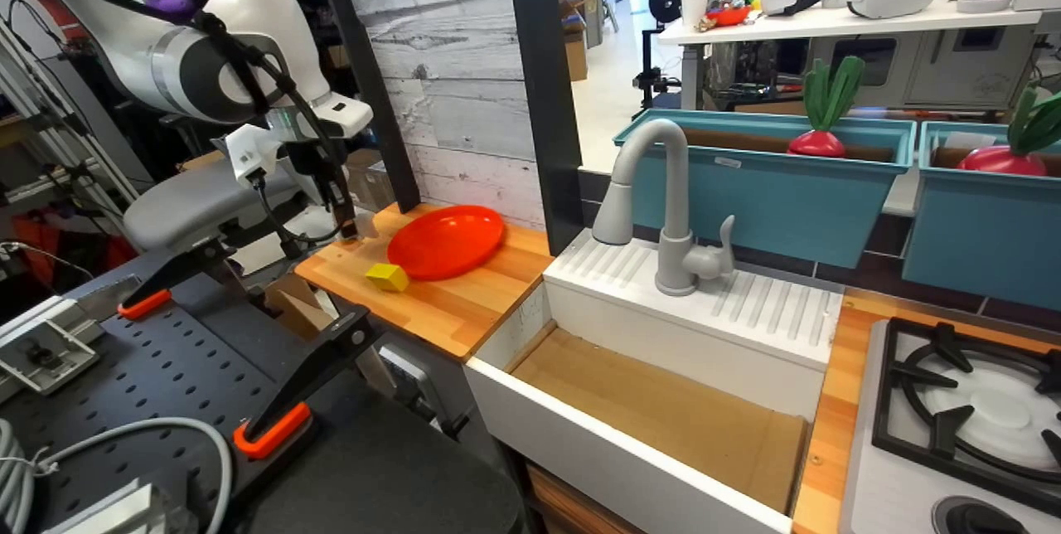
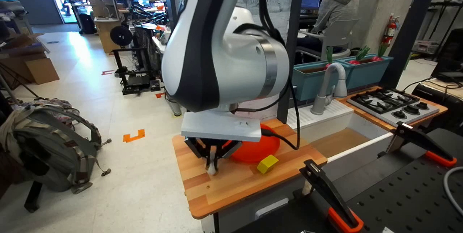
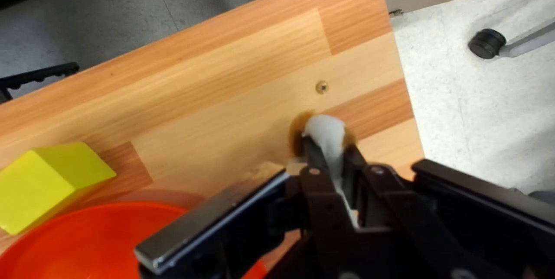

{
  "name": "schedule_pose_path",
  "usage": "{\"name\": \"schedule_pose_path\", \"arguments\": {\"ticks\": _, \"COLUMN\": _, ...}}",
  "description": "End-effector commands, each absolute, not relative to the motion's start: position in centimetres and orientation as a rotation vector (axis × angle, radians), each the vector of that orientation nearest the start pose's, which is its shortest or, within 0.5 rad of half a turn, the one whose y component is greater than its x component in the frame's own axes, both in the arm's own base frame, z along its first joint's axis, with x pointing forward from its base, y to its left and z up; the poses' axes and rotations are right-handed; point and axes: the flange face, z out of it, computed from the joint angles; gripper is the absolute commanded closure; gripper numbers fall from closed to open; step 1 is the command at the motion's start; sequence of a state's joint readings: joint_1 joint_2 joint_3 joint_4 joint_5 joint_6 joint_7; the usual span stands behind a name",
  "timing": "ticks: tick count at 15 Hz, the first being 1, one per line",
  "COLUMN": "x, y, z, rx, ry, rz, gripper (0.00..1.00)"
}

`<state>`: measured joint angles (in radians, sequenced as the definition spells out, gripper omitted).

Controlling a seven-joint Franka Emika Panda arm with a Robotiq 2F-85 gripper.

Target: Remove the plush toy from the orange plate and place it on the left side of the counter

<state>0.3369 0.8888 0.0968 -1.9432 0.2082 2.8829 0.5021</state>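
The plush toy [image 3: 326, 131] is a small whitish lump with brownish sides, blurred in the wrist view. My gripper [image 3: 329, 145] is shut on it, with a dark finger on each side. In an exterior view the toy [image 2: 212, 169] shows at the fingertips [image 2: 212, 164], low over the wooden counter [image 2: 228, 193]. I cannot tell whether it touches the wood. The orange plate [image 1: 448, 244] lies on the counter [image 1: 464, 314] beside the gripper. It holds nothing that I can see. In the wrist view the plate [image 3: 99, 244] is partly cut off at the bottom left.
A yellow block [image 1: 387, 277] sits on the counter next to the plate, and shows in the wrist view [image 3: 47, 188]. A plank wall [image 1: 472, 103] stands behind the plate. A white sink [image 1: 613, 434] with a grey faucet [image 1: 675, 186] adjoins the counter. Black clamps [image 2: 325, 186] stand nearby.
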Motion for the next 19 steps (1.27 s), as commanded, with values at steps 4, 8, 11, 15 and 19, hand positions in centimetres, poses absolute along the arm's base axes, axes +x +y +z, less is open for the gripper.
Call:
{"name": "schedule_pose_path", "arguments": {"ticks": 4, "x": 52.8, "y": 23.2, "z": 0.4, "rx": -2.996, "ry": 0.445, "rz": 0.105, "gripper": 0.55}}
{"name": "schedule_pose_path", "arguments": {"ticks": 8, "x": 52.6, "y": 23.3, "z": 1.1, "rx": -3.005, "ry": 0.434, "rz": 0.082, "gripper": 0.25}}
{"name": "schedule_pose_path", "arguments": {"ticks": 11, "x": 52.6, "y": 23.8, "z": 2.9, "rx": -2.990, "ry": 0.413, "rz": 0.038, "gripper": 0.04}}
{"name": "schedule_pose_path", "arguments": {"ticks": 15, "x": 52.1, "y": 25.1, "z": 7.7, "rx": -2.959, "ry": 0.342, "rz": -0.069, "gripper": 0.00}}
{"name": "schedule_pose_path", "arguments": {"ticks": 19, "x": 52.8, "y": 25.6, "z": 8.1, "rx": -2.960, "ry": 0.312, "rz": -0.069, "gripper": 0.00}}
